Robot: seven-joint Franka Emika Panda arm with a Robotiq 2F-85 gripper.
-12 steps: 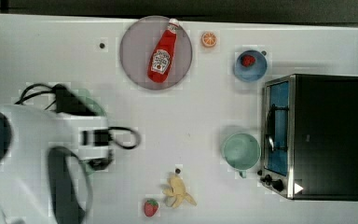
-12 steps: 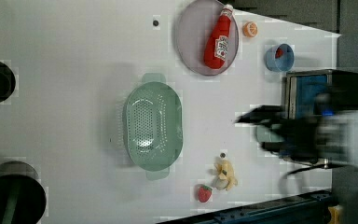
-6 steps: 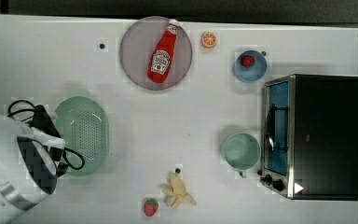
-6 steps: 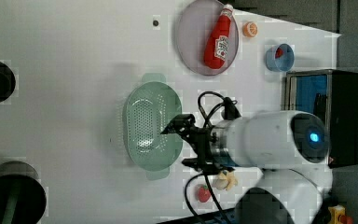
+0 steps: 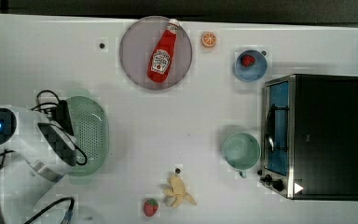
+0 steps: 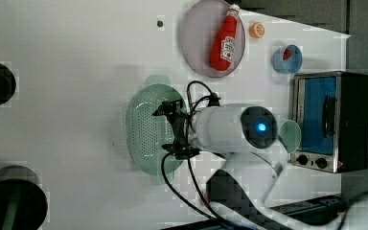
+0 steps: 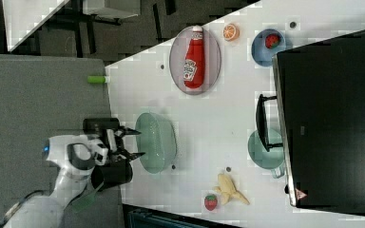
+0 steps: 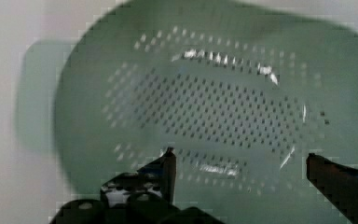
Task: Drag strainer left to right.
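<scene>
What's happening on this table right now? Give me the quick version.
A white robot arm has its black gripper over the pale mint-green oval plastic strainer, fingers spread wide, holding nothing. In the wrist view the two fingertips hang over the strainer's perforated inside. The strainer sits toward the top view's left on the white table; it has not been gripped. Elsewhere lie a red ketchup bottle on a grey round plate, a teal-green round cup beside a black toaster oven, and a peeled banana.

No legible text found; ketchup bottle bears a white label, wording unreadable; oven carries a white triangular mark, unread.
</scene>
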